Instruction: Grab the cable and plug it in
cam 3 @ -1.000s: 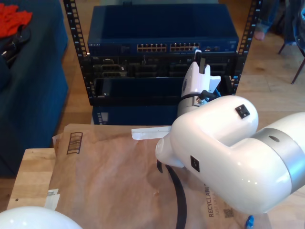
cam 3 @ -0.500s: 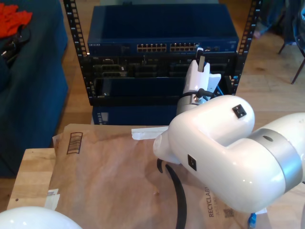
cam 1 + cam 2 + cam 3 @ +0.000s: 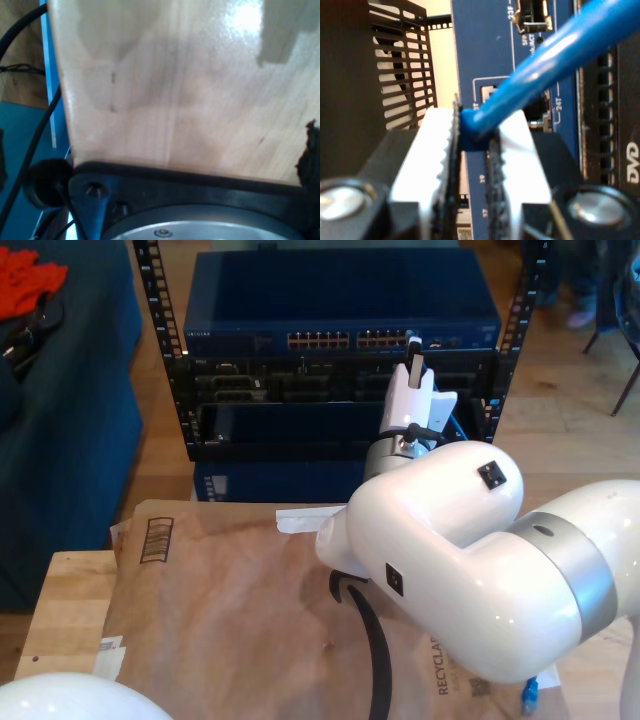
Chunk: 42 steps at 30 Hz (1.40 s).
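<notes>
Blue PVC-jacketed, thin and round, the bright blue Ethernet cable (image 3: 555,55) is clamped at its moulded plug boot between the white serrated pads (image 3: 437,150) of my second claw (image 3: 472,165), just in front of the dark blue network switch (image 3: 340,300) and its row of ports (image 3: 350,339) in the black perforated steel rack (image 3: 150,300). Judge it light, limp and springy along its length, stiff only at the boot, so you should hold there; the latch tab is likely fragile. Its far plug (image 3: 527,699) lies on the creased brown kraft paper (image 3: 230,610) over the pale wooden tabletop (image 3: 65,610). My first wrist view looks onto glossy light wood (image 3: 190,85); my first claw is wide open.
</notes>
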Each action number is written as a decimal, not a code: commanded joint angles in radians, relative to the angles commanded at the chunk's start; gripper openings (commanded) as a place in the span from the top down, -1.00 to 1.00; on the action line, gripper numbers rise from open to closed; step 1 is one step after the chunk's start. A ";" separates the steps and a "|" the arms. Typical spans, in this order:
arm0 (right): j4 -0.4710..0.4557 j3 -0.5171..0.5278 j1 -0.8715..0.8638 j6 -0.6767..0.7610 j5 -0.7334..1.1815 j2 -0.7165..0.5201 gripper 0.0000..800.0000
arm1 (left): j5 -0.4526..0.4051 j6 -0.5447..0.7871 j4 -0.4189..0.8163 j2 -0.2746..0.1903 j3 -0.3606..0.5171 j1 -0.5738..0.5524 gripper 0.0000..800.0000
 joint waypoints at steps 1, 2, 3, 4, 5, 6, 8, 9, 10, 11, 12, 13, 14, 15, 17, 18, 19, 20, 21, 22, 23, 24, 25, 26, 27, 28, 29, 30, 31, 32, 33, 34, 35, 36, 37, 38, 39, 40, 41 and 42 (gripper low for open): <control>0.000 0.000 0.000 0.000 0.000 0.000 1.00 | 0.000 0.002 0.000 0.000 0.000 0.000 -1.00; 0.000 0.000 0.000 0.000 0.000 0.000 1.00 | 0.000 0.000 0.000 0.000 0.000 0.002 -1.00; 0.000 0.000 -0.002 -0.002 0.000 0.002 1.00 | 0.000 0.000 -0.002 0.000 0.000 0.000 -1.00; 0.000 -0.002 -0.002 -0.002 0.002 0.002 1.00 | 0.000 0.000 0.000 0.000 0.000 0.000 -1.00; 0.000 -0.002 -0.002 -0.002 0.002 0.002 1.00 | 0.000 0.000 -0.002 0.000 0.000 0.000 -1.00; 0.000 0.000 -0.002 -0.002 0.002 0.002 1.00 | 0.000 0.000 -0.002 0.000 0.000 0.002 -1.00; 0.000 0.000 -0.002 0.000 0.002 0.002 1.00 | 0.000 0.000 -0.002 0.000 0.000 0.000 -1.00; 0.000 0.000 -0.003 0.000 0.002 0.002 1.00 | 0.000 0.000 -0.002 0.000 0.000 0.000 -1.00; 0.000 0.000 -0.002 -0.002 0.002 0.000 1.00 | 0.000 0.000 -0.002 0.000 0.000 0.000 -1.00; 0.000 0.000 -0.002 -0.002 0.002 0.000 1.00 | 0.000 0.000 0.000 0.000 0.000 0.000 -1.00; 0.002 -0.002 -0.002 -0.002 0.002 0.000 1.00 | 0.000 0.000 -0.002 0.000 0.000 0.000 -1.00; 0.000 -0.002 -0.002 -0.002 0.003 0.000 1.00 | 0.000 0.000 0.000 0.000 0.000 0.000 -1.00; 0.000 -0.002 -0.002 0.000 0.003 0.000 1.00 | 0.000 0.000 -0.002 0.000 0.000 0.000 -1.00; 0.000 -0.002 -0.002 -0.002 0.003 0.000 1.00 | 0.000 0.002 0.000 0.000 0.000 0.000 -1.00; 0.000 -0.003 -0.002 0.000 0.003 0.000 1.00 | 0.000 0.000 -0.002 0.000 0.000 0.000 -1.00; -0.002 -0.003 -0.002 0.000 0.003 0.000 1.00 | 0.000 0.000 -0.002 0.000 0.000 0.000 -1.00; -0.002 -0.003 0.000 0.000 0.003 0.000 1.00 | 0.000 0.002 -0.002 0.000 0.000 0.000 -1.00; -0.002 -0.005 0.000 0.000 0.003 0.000 1.00 | 0.000 0.000 -0.002 0.000 0.000 0.000 -1.00; -0.002 -0.005 0.000 0.000 0.003 0.000 1.00 | 0.000 0.000 0.000 0.000 0.000 0.000 -1.00; -0.002 -0.005 0.000 0.000 0.003 0.000 1.00 | 0.000 0.000 0.000 0.000 0.000 0.000 -1.00; -0.002 -0.005 0.000 0.000 0.003 0.000 1.00 | 0.000 0.002 0.000 0.000 0.000 0.000 -1.00; -0.002 -0.006 0.000 -0.002 0.003 0.000 1.00 | 0.000 0.000 0.000 0.000 0.000 0.000 -1.00; -0.002 -0.006 0.000 -0.002 0.003 0.000 1.00 | 0.000 0.000 0.000 0.000 0.000 0.000 -1.00; -0.002 -0.008 0.000 -0.002 0.003 0.000 1.00 | 0.000 0.002 -0.002 0.000 0.000 0.000 -1.00; -0.002 -0.006 0.002 -0.002 0.003 0.000 1.00 | 0.000 0.000 -0.002 0.000 0.000 0.000 -1.00; -0.002 -0.006 0.002 -0.002 0.003 0.000 1.00 | 0.000 0.000 -0.002 0.000 0.000 0.000 -1.00; -0.002 -0.006 0.000 -0.002 0.005 0.000 1.00 | 0.000 0.000 -0.002 0.000 0.000 0.000 -1.00; -0.003 -0.006 0.000 -0.002 0.006 0.000 1.00 | 0.000 0.000 -0.002 0.000 0.000 0.000 -1.00; -0.002 -0.008 0.000 -0.002 0.008 0.002 1.00 | 0.000 0.000 -0.002 0.000 0.000 0.000 -1.00; -0.003 -0.009 0.000 -0.002 0.009 0.002 1.00 | 0.000 0.000 0.000 0.000 0.000 0.000 -1.00; -0.003 -0.011 0.000 -0.002 0.011 0.002 1.00 | 0.000 0.000 -0.002 0.000 0.000 0.000 -1.00; -0.003 -0.014 0.000 -0.002 0.011 0.003 1.00 | 0.000 0.000 -0.002 0.000 0.000 0.000 -1.00; -0.003 -0.015 0.000 -0.002 0.011 0.003 1.00 | 0.000 0.000 -0.002 0.000 0.000 0.000 -1.00; -0.003 -0.017 -0.002 -0.002 0.011 0.005 1.00 | 0.000 0.002 0.000 0.000 0.000 0.000 -1.00; -0.003 -0.017 -0.002 -0.002 0.012 0.005 1.00 | 0.000 0.002 0.000 0.000 0.000 0.002 -1.00; -0.003 -0.017 -0.002 -0.002 0.012 0.005 1.00 | 0.000 0.000 -0.002 0.000 0.000 0.000 -1.00; -0.005 -0.017 -0.002 -0.002 0.012 0.005 1.00 | 0.000 0.002 -0.002 0.000 0.000 0.000 -1.00; -0.005 -0.017 -0.003 -0.002 0.012 0.006 1.00 | 0.000 0.000 0.000 0.000 0.000 0.000 -1.00; -0.005 -0.017 -0.003 -0.002 0.012 0.008 1.00 | 0.000 0.000 -0.002 0.000 0.000 0.000 -1.00; -0.005 -0.017 -0.003 -0.002 0.012 0.008 1.00 | 0.000 0.000 -0.002 0.000 0.000 0.000 -1.00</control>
